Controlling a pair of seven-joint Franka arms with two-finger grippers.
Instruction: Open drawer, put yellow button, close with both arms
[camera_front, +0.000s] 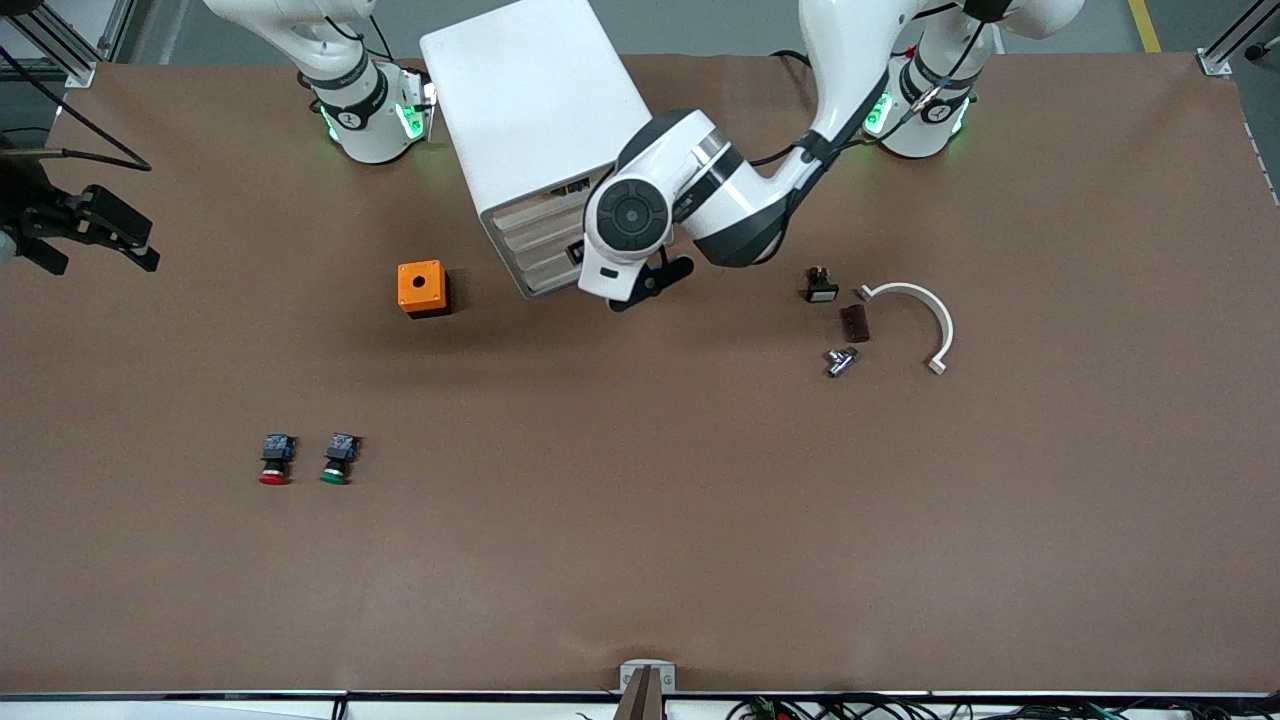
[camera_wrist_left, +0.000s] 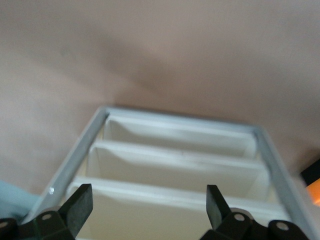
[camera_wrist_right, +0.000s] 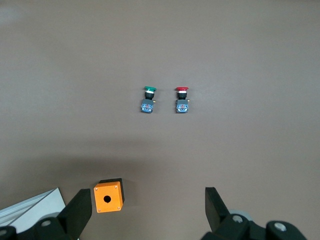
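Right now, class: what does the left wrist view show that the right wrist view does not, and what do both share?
Only the left wrist view shows the cabinet's stacked cream drawer fronts close up, between the left gripper's open fingers.

Only the right wrist view shows the green-capped button beside the red-capped button, with the right gripper open above the table.

Both share the orange box, a sliver in the left wrist view, and the brown tabletop.
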